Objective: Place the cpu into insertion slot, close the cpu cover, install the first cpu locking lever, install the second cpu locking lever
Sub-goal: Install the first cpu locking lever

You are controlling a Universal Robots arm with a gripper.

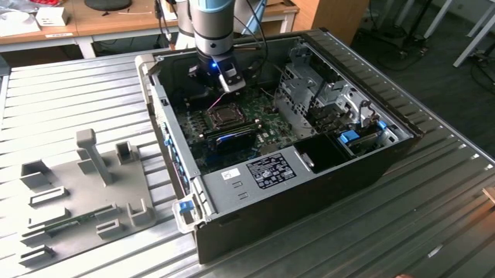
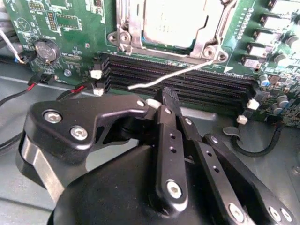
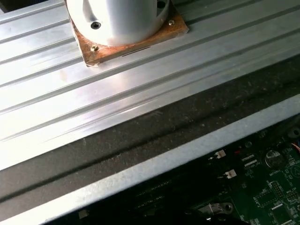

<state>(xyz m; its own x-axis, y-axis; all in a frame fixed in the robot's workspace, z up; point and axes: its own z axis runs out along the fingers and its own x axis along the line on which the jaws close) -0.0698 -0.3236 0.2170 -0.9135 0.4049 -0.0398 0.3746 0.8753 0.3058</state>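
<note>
The cpu [image 2: 171,21], with its dull metallic top, lies in the insertion slot [image 1: 225,115] on the green board inside the open computer case. The silvery cpu cover [image 2: 205,43] lies flat around it. A thin silver locking lever [image 2: 178,72] sticks out free of the socket, slanting over the black memory slots [image 2: 201,86]. My gripper [image 2: 166,97] is black, shut and holds nothing. Its tip sits just short of that lever's free end. In the exterior view the gripper [image 1: 229,83] hangs above the board, behind the socket.
The case [image 1: 325,174] lies open on a ribbed metal table [image 3: 117,89]. Drive cages [image 1: 325,98] and cables crowd the exterior view's right side of the case. A grey fixture plate [image 1: 85,197] with upright holders lies at the exterior view's left. The arm's base [image 3: 122,23] stands on the table.
</note>
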